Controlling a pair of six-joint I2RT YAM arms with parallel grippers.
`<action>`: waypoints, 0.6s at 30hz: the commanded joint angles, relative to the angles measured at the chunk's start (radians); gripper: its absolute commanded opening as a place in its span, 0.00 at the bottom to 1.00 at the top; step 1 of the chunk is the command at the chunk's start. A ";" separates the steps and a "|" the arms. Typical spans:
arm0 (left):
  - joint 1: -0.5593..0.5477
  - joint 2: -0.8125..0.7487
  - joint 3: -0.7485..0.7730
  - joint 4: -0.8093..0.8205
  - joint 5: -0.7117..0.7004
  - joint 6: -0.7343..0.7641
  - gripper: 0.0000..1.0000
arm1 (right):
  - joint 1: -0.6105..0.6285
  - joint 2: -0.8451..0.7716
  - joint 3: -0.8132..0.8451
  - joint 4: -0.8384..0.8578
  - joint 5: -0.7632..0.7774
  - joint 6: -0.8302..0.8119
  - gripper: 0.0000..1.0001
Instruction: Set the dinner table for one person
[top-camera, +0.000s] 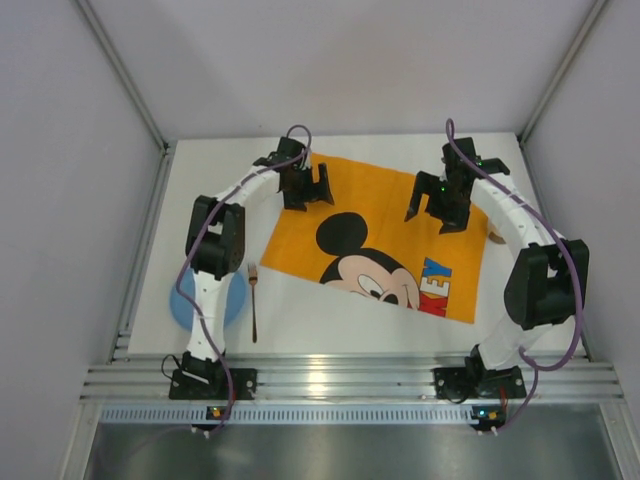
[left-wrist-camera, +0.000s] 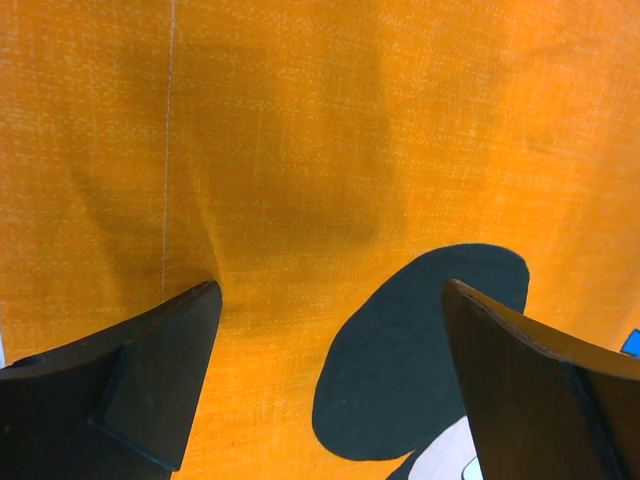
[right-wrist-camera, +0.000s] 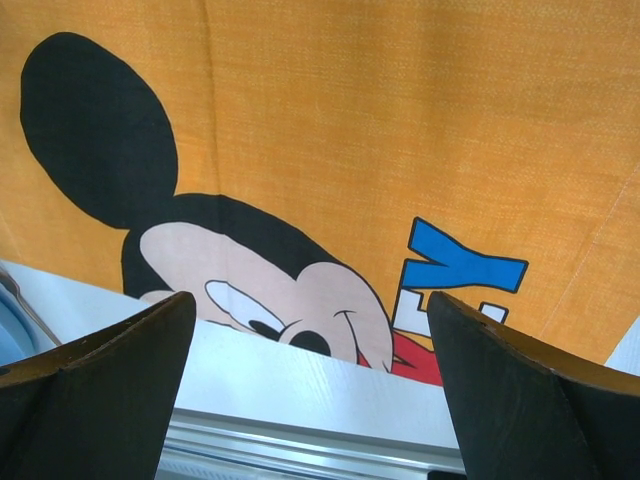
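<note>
Top view gets the whole worktop (top-camera: 340, 325): white, filling the space between the rails. An orange Mickey Mouse mat (top-camera: 390, 200) lies skewed in the middle, a fork (top-camera: 254, 300) sits left of it, and a blue plate (top-camera: 183, 305) is half under the left arm (top-camera: 215, 240). That arm and the right arm (top-camera: 545, 280) both reach out with bent elbows, wrists tipped down over the mat's far corners.

Left wrist cam mostly sees orange cloth and a black ear (left-wrist-camera: 420, 350). The left jaws are spread wide, gripping nothing.

Right wrist cam adds Mickey's face (right-wrist-camera: 260, 290), a blue Y (right-wrist-camera: 460, 265) and the aluminium rail (right-wrist-camera: 300, 450). The right jaws are wide apart too, empty.
</note>
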 joint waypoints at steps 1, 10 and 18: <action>0.011 -0.074 -0.134 -0.007 -0.054 0.007 0.98 | 0.006 0.002 0.029 -0.023 -0.009 -0.019 1.00; 0.014 -0.328 -0.604 0.058 -0.166 -0.012 0.98 | 0.007 -0.018 0.008 -0.014 -0.004 -0.013 1.00; 0.014 -0.535 -0.790 0.060 -0.203 -0.022 0.98 | 0.020 -0.079 -0.018 -0.012 0.003 0.006 1.00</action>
